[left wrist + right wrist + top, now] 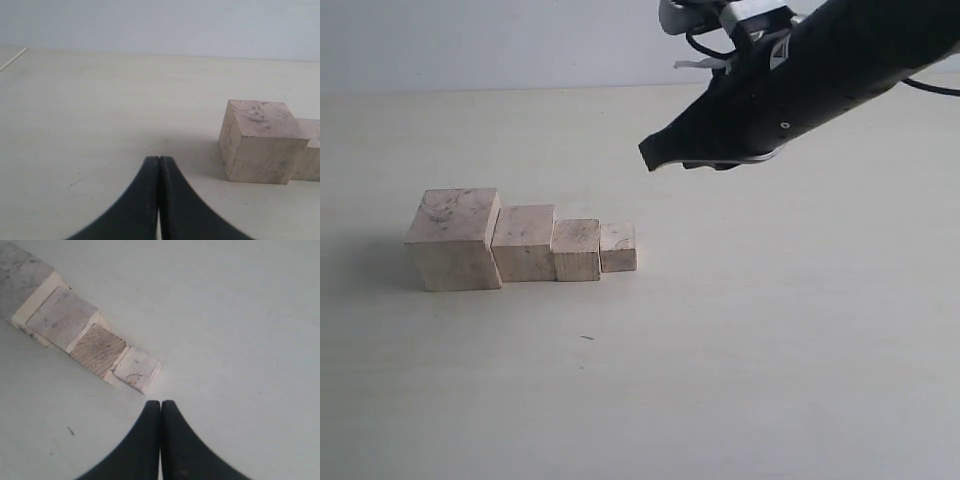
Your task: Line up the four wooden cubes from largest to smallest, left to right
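Four pale wooden cubes stand touching in a row on the table, stepping down in size from left to right: the largest cube [454, 239], a second cube [524, 242], a third cube [576, 249] and the smallest cube [618, 247]. My right gripper [648, 155] hangs shut and empty in the air, above and to the right of the smallest cube [136, 369]. In its own view, my right gripper [160, 403] shows most of the row below it. My left gripper [159, 158] is shut and empty, raised over the table, apart from the largest cube [260, 141]. The exterior view does not show it.
The pale table [770, 330] runs wide around the row. A small dark speck [586, 338] lies in front of the cubes. A light wall [470, 40] stands behind the table's far edge.
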`<act>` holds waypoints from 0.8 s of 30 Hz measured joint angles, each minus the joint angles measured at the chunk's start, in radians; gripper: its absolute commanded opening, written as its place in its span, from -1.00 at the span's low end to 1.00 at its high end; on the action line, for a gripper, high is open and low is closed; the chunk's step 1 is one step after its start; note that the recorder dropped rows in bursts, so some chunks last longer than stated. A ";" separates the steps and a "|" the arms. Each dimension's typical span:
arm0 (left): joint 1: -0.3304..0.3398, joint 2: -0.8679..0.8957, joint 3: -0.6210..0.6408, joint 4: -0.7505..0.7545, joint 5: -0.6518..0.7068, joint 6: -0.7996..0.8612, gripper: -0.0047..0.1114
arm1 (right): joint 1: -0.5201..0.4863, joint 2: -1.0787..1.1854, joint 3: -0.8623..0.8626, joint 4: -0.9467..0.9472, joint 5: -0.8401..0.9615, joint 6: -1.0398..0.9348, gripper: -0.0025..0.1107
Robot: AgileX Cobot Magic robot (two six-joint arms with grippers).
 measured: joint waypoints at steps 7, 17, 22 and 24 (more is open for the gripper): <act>0.000 0.000 0.000 0.000 0.000 0.000 -0.92 | 0.000 -0.100 0.042 0.059 -0.051 0.003 -0.96; 0.000 0.000 0.000 0.000 0.000 0.000 -0.92 | 0.000 -0.174 0.042 0.067 -0.065 0.003 -0.96; 0.000 0.000 0.000 0.000 0.000 0.000 -0.92 | 0.000 -0.175 0.042 0.017 -0.074 0.005 -0.96; 0.000 0.000 0.000 0.000 0.000 0.000 -0.92 | 0.000 -0.176 0.042 -0.022 -0.078 0.020 -0.96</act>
